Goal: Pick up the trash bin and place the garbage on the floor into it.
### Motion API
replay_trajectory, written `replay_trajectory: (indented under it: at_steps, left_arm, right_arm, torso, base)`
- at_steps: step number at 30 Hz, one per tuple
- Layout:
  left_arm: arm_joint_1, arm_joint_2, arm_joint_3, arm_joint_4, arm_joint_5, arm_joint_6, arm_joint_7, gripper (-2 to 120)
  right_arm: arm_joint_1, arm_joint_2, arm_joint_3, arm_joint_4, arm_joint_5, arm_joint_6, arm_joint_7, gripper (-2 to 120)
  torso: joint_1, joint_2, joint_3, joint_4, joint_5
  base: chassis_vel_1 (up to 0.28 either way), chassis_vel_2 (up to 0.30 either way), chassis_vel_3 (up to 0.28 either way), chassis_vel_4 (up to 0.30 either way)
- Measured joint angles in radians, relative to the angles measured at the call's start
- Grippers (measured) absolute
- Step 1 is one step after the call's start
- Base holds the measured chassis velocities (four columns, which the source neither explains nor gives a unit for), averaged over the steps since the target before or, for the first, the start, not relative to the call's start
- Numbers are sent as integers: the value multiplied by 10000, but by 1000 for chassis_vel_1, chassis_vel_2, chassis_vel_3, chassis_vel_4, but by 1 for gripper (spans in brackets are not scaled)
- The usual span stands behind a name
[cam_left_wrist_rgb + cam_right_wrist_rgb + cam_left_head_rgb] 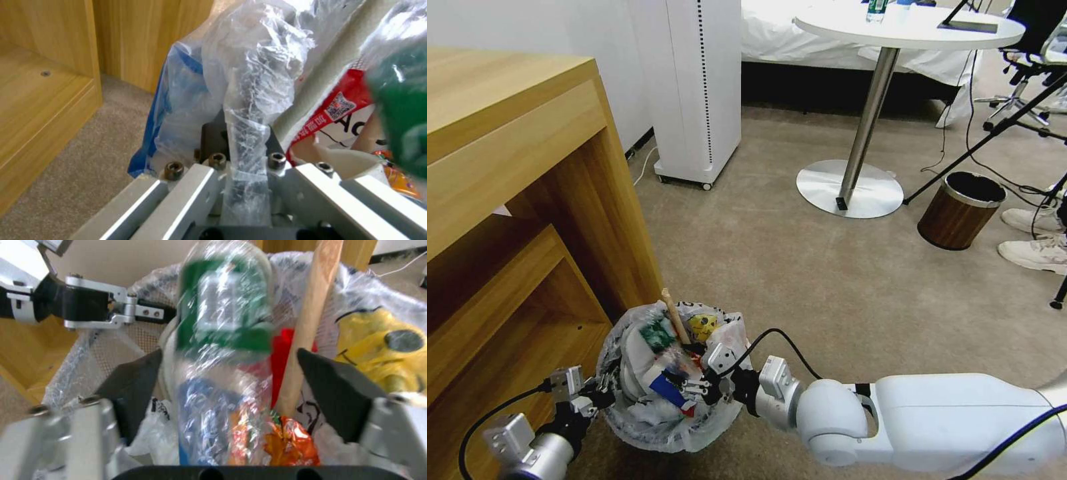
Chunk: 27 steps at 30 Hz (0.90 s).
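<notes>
In the head view, your trash bin (670, 427) sat on the carpet near the wooden desk (514, 153), the left gripper (602, 390) at its left rim and the right gripper (697, 387) over its right side. The left wrist view showed what that one hid — the fingers clamped shut on the bag-covered rim. In the right wrist view the clear green-labelled bottle (222, 340) lay lengthwise between spread fingers (331, 386) — inside the bin beside the wooden stick (311, 306).

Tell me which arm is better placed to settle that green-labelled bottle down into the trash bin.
Right. The right gripper hangs open over the bin with the bottle between its fingers. The left gripper is shut on the trash bin rim.
</notes>
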Motion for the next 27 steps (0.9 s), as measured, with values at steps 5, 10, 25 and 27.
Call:
replay_trajectory:
  at_steps: [5, 10, 25, 27]
  left_arm:
    - [12, -5, -3, 28, 7, 15, -8, 0]
    - [64, -54, -30, 44, 58, 21, -12, 0]
    - [296, 6, -361, -102, -13, 28, -106, 0]
    - [296, 50, -416, -75, -57, 32, -141, 0]
  right_arm:
    - [-209, -95, 366, 133, -124, 160, -33, 98]
    - [-533, -187, 1045, 427, -186, 452, -217, 100]
    - [-2720, -1445, 5832, 972, 302, 991, -134, 100]
    - [-3043, -1517, 6428, 901, 365, 990, -77, 100]
  torso:
    - [0, 0, 0, 0, 0]
    - [-1, 0, 0, 0, -1]
    - [0, 0, 0, 0, 0]
    - [0, 0, 0, 0, 2]
  base:
    - [0, 0, 0, 0]
    - [0, 0, 0, 0]
    - [0, 0, 0, 0]
    - [0, 0, 0, 0]
